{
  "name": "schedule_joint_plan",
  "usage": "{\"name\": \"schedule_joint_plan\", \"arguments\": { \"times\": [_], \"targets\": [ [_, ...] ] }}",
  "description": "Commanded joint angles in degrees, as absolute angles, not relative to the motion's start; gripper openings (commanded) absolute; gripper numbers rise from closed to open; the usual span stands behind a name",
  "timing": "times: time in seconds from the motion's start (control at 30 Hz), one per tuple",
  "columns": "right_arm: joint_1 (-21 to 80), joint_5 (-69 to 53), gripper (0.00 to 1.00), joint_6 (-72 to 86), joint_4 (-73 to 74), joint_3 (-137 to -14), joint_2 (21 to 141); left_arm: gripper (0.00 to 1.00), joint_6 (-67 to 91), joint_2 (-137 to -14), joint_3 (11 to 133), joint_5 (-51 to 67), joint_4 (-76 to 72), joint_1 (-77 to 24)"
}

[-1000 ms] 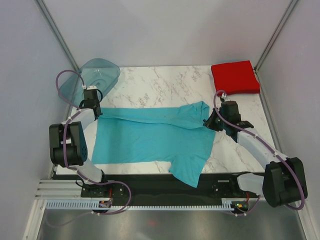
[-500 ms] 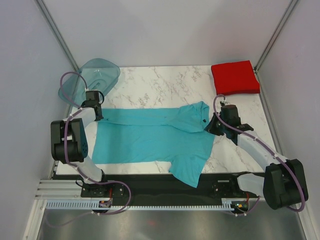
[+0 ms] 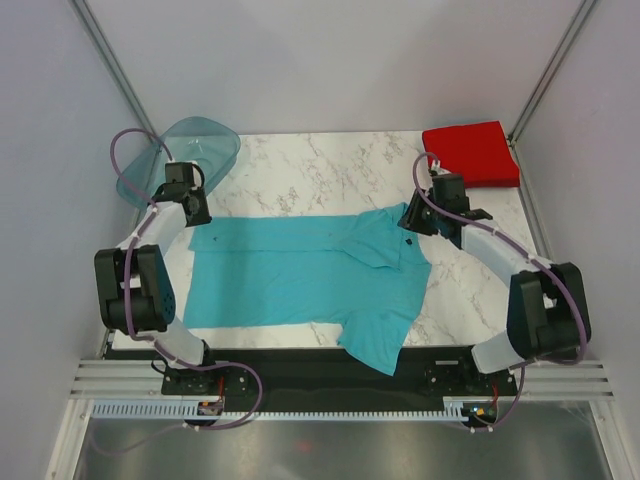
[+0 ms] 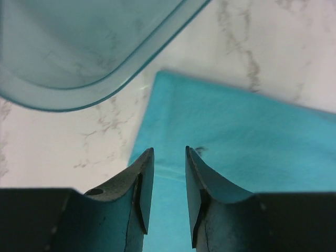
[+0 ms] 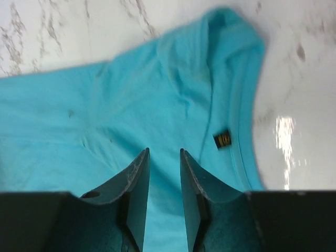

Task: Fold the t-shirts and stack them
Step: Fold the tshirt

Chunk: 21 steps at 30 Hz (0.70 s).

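Top external view: a plain turquoise short-sleeved cloth t-shirt (image 3: 300,275) lies spread across the near half of a white marble-patterned table (image 3: 330,165), its neck end towards the right and one sleeve hanging over the near edge. The left gripper (image 3: 192,210) sits at the shirt's far left corner, and the right gripper (image 3: 410,220) at the far right corner, by the neckline. A bright red cloth t-shirt, folded into a square (image 3: 470,153), rests in the far right corner of the table, well apart from the turquoise one. A translucent teal hard plastic tray (image 3: 185,155) stands at the far left corner, just beyond the left gripper. In the left wrist view the fingers are parted by a narrow gap with nothing clamped between them, poised over the shirt's edge, the tray's curved rim just past it. In the right wrist view the fingers likewise stand slightly apart and empty above wrinkled turquoise cloth, near the collar band and a small black-and-yellow label (image 5: 222,139) sewn beside it
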<state>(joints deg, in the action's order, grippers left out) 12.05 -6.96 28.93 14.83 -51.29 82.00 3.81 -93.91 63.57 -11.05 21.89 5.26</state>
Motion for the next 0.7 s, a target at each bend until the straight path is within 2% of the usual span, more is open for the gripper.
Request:
{"name": "schedule_joint_plan", "arguments": {
  "times": [0.0,0.3,0.5,0.6,0.67],
  "targets": [
    [10.55,-13.43,0.37,22.07,6.33,-58.08,90.75,0.38,7.38,-94.65,67.32,1.75,23.2,4.66],
    [5.81,-21.88,0.42,13.89,5.01,-67.76,106.51,0.36,9.05,-104.75,72.86,8.87,23.12,4.48],
    [4.66,-25.57,0.43,12.39,4.48,-71.62,111.43,0.36,8.53,-110.38,76.55,10.55,23.2,4.66],
    [4.57,-26.37,0.42,11.52,4.39,-72.51,112.85,0.36,8.61,-112.49,76.82,10.11,23.03,4.57],
    [4.22,-25.76,0.38,10.9,4.39,-72.51,113.2,0.36,8.44,-113.72,76.47,8.44,23.12,4.57]
  ]
}}
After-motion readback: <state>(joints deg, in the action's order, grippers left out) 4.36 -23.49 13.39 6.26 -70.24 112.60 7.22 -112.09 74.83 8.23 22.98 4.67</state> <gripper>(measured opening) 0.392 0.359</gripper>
